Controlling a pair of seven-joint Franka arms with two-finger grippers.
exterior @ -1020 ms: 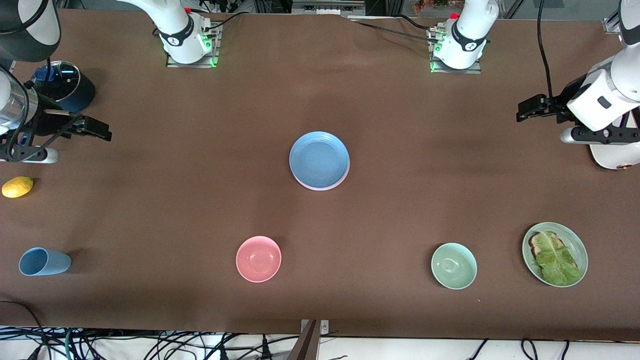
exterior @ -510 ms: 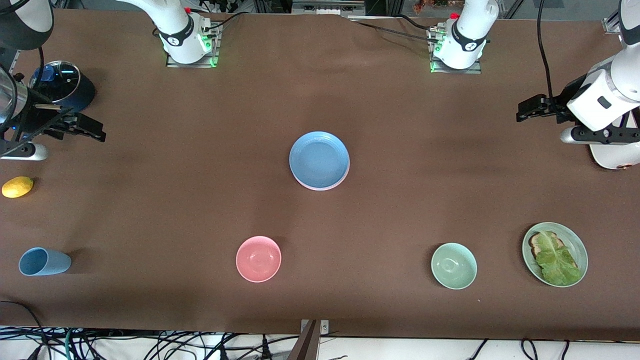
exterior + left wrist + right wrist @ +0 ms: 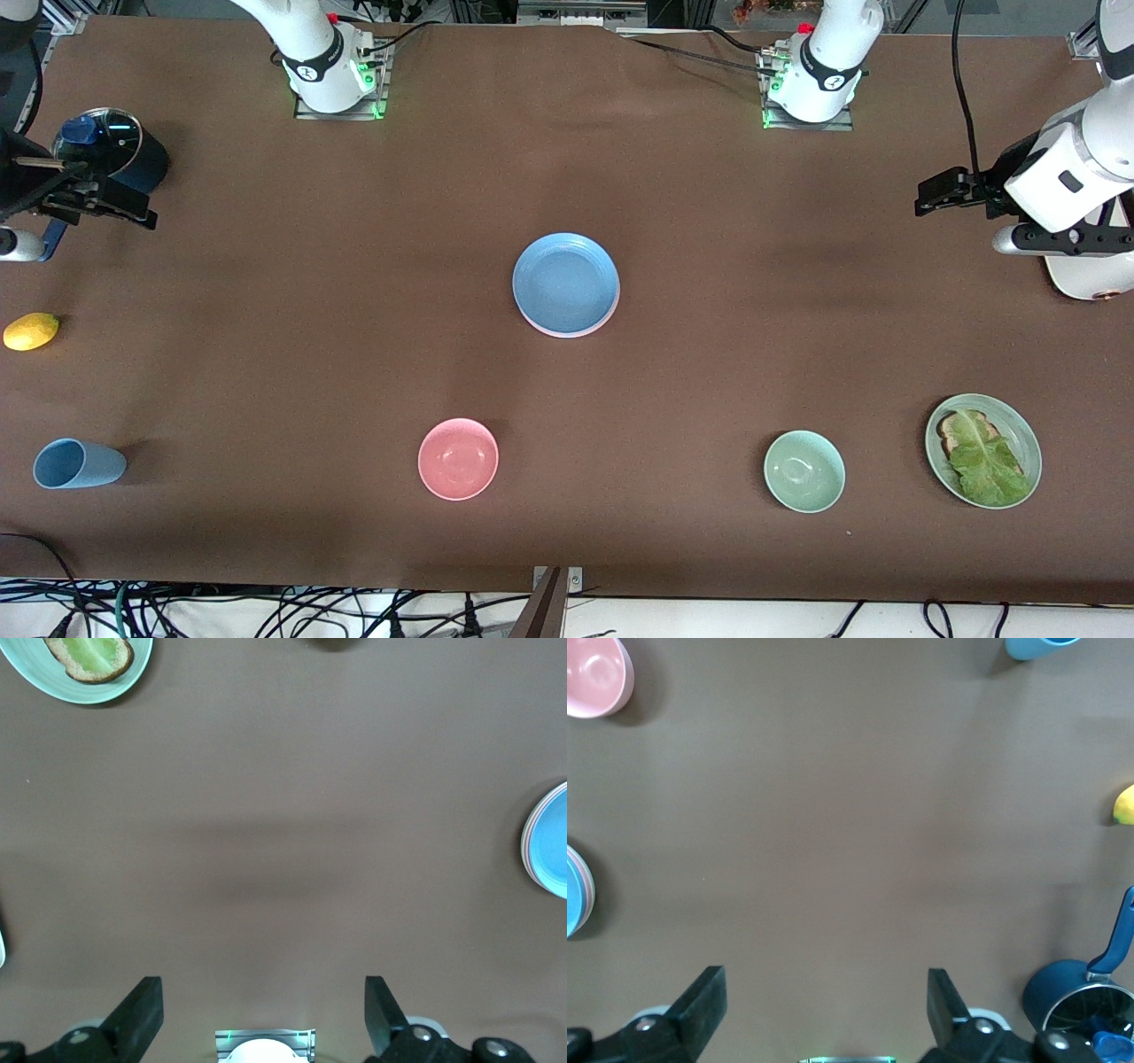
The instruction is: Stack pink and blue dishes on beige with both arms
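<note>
Blue dish (image 3: pixel 565 282) tops the stack; left end effector (image 3: pixel 941 190) and right end effector (image 3: pixel 124 211), both released, should retreat clear of the tabletop.

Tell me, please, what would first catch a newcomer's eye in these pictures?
The blue plate sits on top of a stack at the table's middle, a pink rim peeking out beneath it. Both arms are drawn back with open claws: the left claw and right claw hang over their own ends of the table, holding nothing.
</note>
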